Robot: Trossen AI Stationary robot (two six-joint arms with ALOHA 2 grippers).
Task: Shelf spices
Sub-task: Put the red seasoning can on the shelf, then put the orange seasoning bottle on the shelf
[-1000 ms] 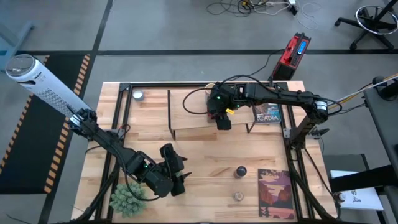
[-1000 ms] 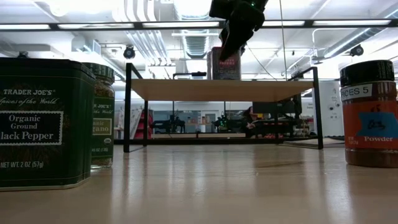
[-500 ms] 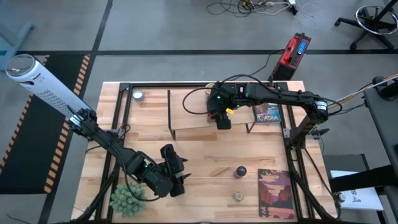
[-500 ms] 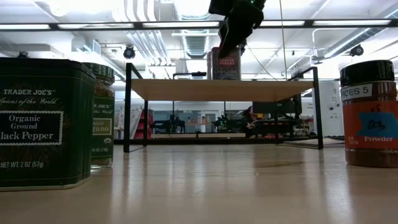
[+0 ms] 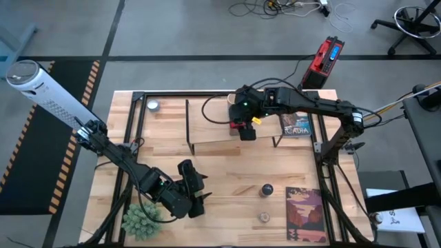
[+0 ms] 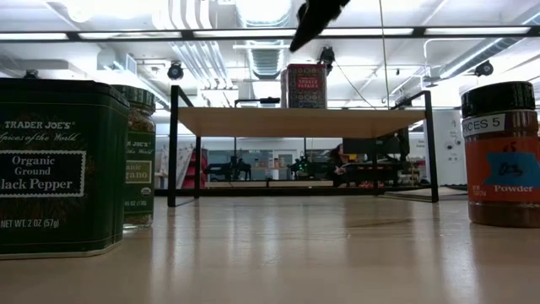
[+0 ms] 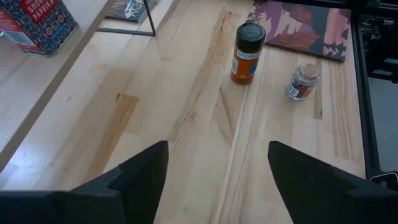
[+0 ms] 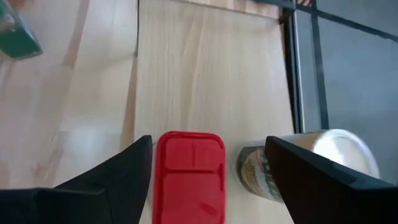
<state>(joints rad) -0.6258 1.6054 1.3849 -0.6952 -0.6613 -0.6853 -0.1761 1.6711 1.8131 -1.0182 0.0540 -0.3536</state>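
The red square tin (image 6: pixel 306 84) stands upright on the shelf's pale board (image 6: pixel 253 122). Its red lid (image 8: pixel 189 174) shows in the right wrist view, with the tan cylinder (image 8: pixel 258 171) next to it. My right gripper (image 6: pixel 314 17) hangs open above the tin, a finger on either side, touching nothing. My left gripper (image 5: pixel 195 187) waits open over the table's near left part. The dark-lidded brown jar (image 7: pixel 247 53) and the small pale jar (image 7: pixel 301 81) stand on the tabletop. The dark square tin (image 6: pixel 59 165) and the green-lidded jar (image 6: pixel 139 156) stand close to the low camera.
A picture-cover book (image 5: pixel 305 213) lies at the table's near right, and another book (image 5: pixel 296 126) lies by the shelf's right end. The fuzzy plant ball (image 5: pixel 141 220) sits near the left arm. The shelf's black uprights (image 6: pixel 173 143) rise on each side of the board.
My right gripper has risen off the red tin and now hangs clear above it. The tin stays upright on the shelf board.
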